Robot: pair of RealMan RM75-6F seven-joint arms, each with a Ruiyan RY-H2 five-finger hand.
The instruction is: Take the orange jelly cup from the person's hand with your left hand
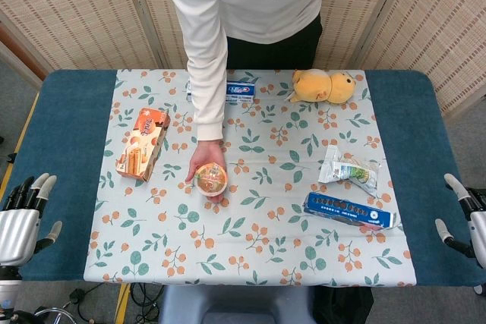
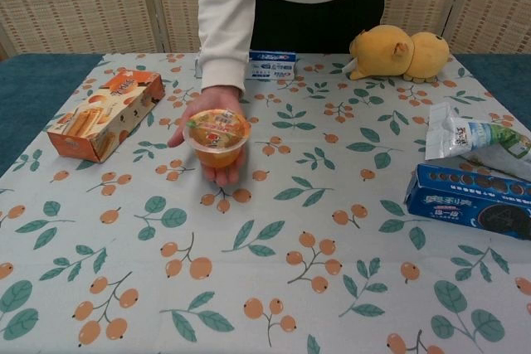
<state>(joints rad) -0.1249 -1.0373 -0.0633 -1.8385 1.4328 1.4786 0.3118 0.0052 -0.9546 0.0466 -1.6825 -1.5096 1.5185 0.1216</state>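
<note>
An orange jelly cup (image 1: 210,179) (image 2: 217,138) rests on the person's upturned palm (image 1: 205,163) (image 2: 202,113), held out over the floral cloth near the table's middle. My left hand (image 1: 23,214) hangs at the table's left edge, far from the cup, fingers apart and holding nothing. My right hand (image 1: 465,218) shows at the right edge, fingers spread, also empty. Neither hand appears in the chest view.
An orange biscuit box (image 1: 143,144) (image 2: 106,113) lies left of the cup. A blue cookie box (image 1: 348,211) (image 2: 473,201) and a snack bag (image 1: 348,170) (image 2: 473,137) lie on the right. A yellow plush (image 1: 323,86) (image 2: 400,53) and a toothpaste box (image 1: 240,92) (image 2: 272,65) sit at the back.
</note>
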